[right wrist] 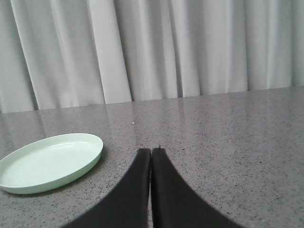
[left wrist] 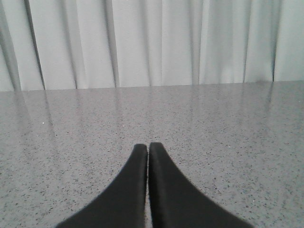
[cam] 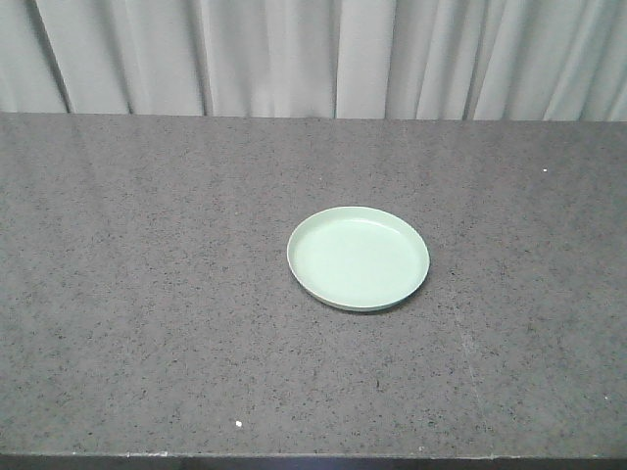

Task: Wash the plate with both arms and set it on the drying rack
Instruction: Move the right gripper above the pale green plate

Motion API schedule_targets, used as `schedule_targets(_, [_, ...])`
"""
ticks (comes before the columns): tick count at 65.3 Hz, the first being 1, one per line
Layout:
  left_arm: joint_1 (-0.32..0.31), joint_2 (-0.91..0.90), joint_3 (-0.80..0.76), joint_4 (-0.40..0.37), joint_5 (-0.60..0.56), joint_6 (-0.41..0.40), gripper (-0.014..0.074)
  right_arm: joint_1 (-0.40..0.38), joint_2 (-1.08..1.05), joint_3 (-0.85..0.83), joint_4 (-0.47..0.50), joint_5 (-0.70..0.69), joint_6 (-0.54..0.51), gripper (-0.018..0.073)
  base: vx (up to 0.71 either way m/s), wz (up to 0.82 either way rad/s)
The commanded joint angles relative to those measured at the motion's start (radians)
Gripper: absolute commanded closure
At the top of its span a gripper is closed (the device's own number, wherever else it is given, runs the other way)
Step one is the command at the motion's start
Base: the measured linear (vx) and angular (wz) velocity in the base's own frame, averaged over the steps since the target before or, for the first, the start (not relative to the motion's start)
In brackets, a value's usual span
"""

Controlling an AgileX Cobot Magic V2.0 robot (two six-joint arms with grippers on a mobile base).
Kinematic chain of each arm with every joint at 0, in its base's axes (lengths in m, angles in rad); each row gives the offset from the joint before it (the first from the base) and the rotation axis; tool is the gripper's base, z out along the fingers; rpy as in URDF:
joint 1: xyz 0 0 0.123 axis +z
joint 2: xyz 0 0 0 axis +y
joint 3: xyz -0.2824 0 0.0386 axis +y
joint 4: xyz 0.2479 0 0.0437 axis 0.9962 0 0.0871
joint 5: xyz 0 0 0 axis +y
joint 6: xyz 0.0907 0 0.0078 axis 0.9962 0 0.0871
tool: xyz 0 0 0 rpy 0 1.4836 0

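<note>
Exterior front-facing: plate [cam: 358, 258] lies flat on the worktop [cam: 147, 294], slightly toward 4 o'clock of centre. Curtain [cam: 294, 59] hangs at 12 o'clock. — Ana
Hands? — Raj
Left hand [left wrist: 148, 147] pressed together, low over the worktop. Right hand [right wrist: 151, 152] pressed together as well; plate at its 9 o'clock, apart from it. — Ana

A dark grey speckled countertop [cam: 147, 323] was seen, faintly glossy. Behind its far edge, a pale pleated curtain [cam: 294, 54] was hung across the whole width. A small white speck [cam: 238, 423] was noted near the counter's front edge.
</note>
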Motion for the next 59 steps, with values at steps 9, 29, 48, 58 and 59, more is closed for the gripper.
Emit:
schedule_targets(9, [-0.001,-0.014,0.023,-0.004,-0.076,-0.006,0.0603,-0.007,-0.011,0.001,-0.005,-0.076,-0.001,0.0563,0.0,0.0])
schedule_targets(29, [-0.001,-0.014,0.023,-0.004,-0.076,-0.006,0.0603,-0.007,-0.011,0.001,-0.005,-0.076,-0.001,0.0563,0.0,0.0])
schedule_targets(48, [-0.001,-0.014,0.023,-0.004,-0.076,-0.006,0.0603,-0.007,-0.011,0.001,-0.005,-0.076,-0.001,0.0563,0.0,0.0])
schedule_targets(58, [-0.001,-0.014,0.023,-0.004,-0.076,-0.006,0.0603,-0.007,-0.011,0.001,-0.005,-0.076,-0.001,0.0563,0.0,0.0])
schedule_targets(59, [-0.001,-0.014,0.023,-0.004,-0.076,-0.006,0.0603,-0.007,-0.011,0.001,-0.005,-0.076,-0.001,0.0563,0.0,0.0])
